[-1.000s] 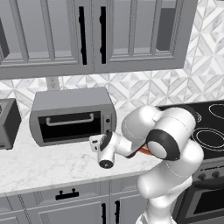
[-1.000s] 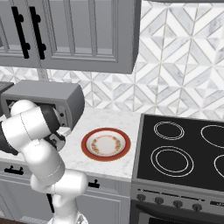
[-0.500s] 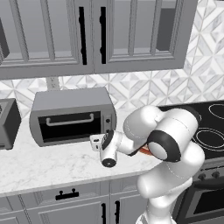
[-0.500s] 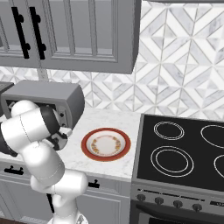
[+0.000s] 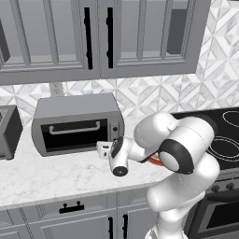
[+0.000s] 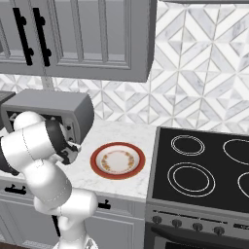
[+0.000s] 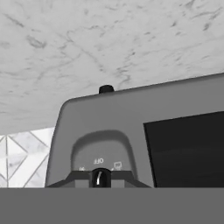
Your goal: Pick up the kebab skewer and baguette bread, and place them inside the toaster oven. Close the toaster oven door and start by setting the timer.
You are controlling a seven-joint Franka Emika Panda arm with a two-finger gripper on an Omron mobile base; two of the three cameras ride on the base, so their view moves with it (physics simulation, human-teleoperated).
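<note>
Left base view: the grey toaster oven (image 5: 77, 123) sits on the white marble surface (image 5: 56, 175) under the wall cabinets, w/ its black glass toaster oven door (image 5: 74, 134) shut and the bar handle across the top of the glass. The white arm reaches in from the right, and the tool (image 5: 103, 148) is right at the oven's knob panel, at the front right corner of the oven. Right base view: the oven (image 6: 58, 114) is seen from its right side; the arm's elbow covers the panel, so contact can't be read here. A red-rimmed plate (image 6: 117, 160) lies on the surface right of the oven, between it and the black stove (image 6: 204, 170), w/ no food on it; skewer and bread aren't seen outside, prob. already inside the oven. Hand view (rolled upside down): the knob panel is close up, a dark knob (image 7: 100, 178) w/ a pale pointer near an "OFF" mark, beside the black door glass. Tool's jaws are closed down; they seem pinched on this knob, but the contact itself is hidden. Step in hand looks like setting the timer: keep the pinch centred on the knob, turn about its own axis w/o pushing sideways, and check the pointer leaves "OFF".
</note>
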